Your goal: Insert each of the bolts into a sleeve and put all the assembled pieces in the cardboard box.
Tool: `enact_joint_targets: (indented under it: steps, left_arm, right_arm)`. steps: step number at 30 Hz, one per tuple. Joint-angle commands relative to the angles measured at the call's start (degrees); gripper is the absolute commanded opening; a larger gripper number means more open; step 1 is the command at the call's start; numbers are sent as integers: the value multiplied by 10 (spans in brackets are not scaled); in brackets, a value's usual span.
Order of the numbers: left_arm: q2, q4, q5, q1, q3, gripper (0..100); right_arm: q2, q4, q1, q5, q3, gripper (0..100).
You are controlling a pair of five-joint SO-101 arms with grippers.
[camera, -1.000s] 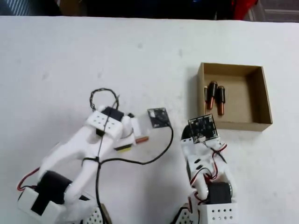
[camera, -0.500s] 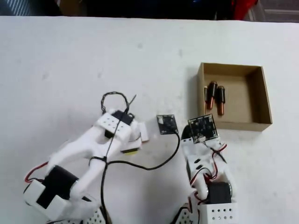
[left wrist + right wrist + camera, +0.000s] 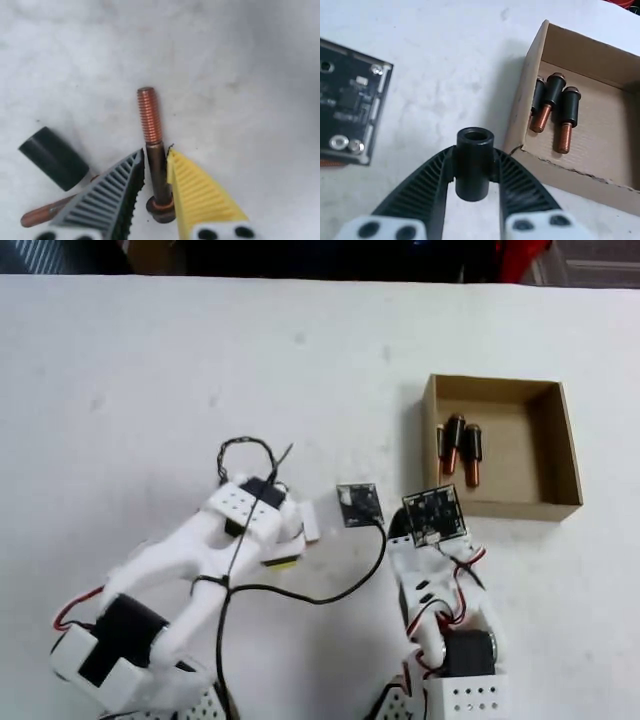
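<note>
As left pincer (image 3: 154,153) straddles bolt (image 3: 150,116), right pincer (image 3: 474,151) clamps sleeve (image 3: 473,167).

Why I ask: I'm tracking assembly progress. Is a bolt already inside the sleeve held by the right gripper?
No, the sleeve in the right gripper shows an open, empty bore facing the camera.

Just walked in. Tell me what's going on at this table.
Two robot arms are pairing bolts with sleeves. The left gripper is open around a copper bolt's shank, over the white table. The right gripper holds a black sleeve upright, beside the cardboard box. Three assembled pieces lie in that box. A spare sleeve and a second bolt lie on the table near the left gripper.
</note>
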Motion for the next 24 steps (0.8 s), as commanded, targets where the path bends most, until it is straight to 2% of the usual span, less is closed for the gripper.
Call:
enact_joint_targets:
  steps: [1,17,24]
  left_arm:
    - [-1,-9,-8,0,-19,109]
    - [-1,27,-9,-4,-5,109]
    - [-1,32,-7,-44,-3,109]
  right_arm:
    - [-6,-8,3,-6,-4,17]
    - [-6,15,2,-6,-6,17]
    - [-6,15,4,-6,-6,17]
